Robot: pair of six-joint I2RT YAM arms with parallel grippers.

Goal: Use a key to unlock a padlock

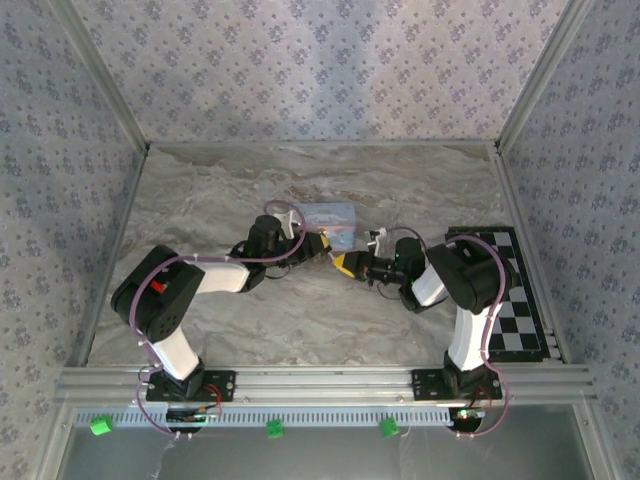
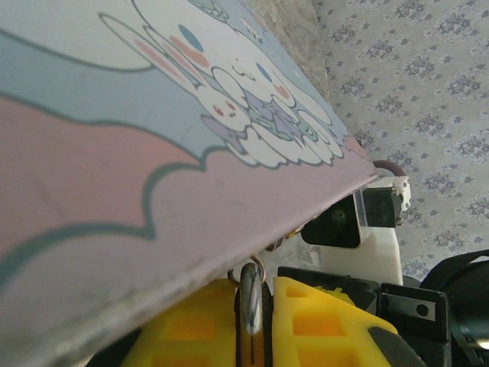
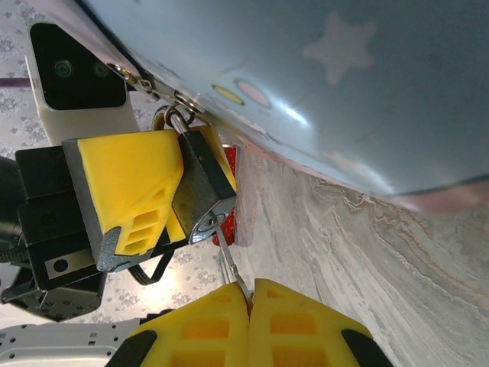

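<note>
Flowery wallpaper (image 1: 300, 60) stands around a grey marble counter (image 1: 300, 330). A black and white checkered mat (image 1: 515, 300) lies at the 3 o'clock side. Near the middle of the counter is a pale-blue cartoon tin (image 1: 332, 215), and the two tools meet just at its 6 o'clock edge.

The left tool (image 2: 254, 302) is closed on the padlock (image 3: 200, 191). Its yellow fingers (image 3: 126, 183) squeeze the dark body from both sides. In the right wrist view the padlock's pale metal loop (image 3: 172, 122) points to 11 o'clock, and little rings (image 3: 137, 76) run from it to the tin's edge.

The right tool (image 3: 250, 297) is pinched tight on the key (image 3: 234, 267). The thin key reaches up toward 11 o'clock, and its tip touches the bottom end of the padlock. A small red thing (image 3: 229, 191) shows just behind the padlock.
</note>
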